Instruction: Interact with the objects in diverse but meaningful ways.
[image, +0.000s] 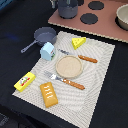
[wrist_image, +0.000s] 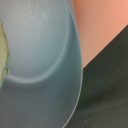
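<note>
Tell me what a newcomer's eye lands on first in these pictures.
First the round tan plate at the middle of the pale placemat, a fork and knife on either side. Around it lie the yellow cheese wedge, bread block, yellow box, pale blue carton and grey saucepan. The wrist view is filled by a pale blue-grey bowl.

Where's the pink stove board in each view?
Exterior view: the pink stove board lies at the top and toward the exterior view's right, behind the striped mat, and carries dark round burners.
Wrist view: the pink stove board is the salmon patch beside the rim of a close grey vessel.
Shared landmark: the board's straight edge against the dark table.
</note>
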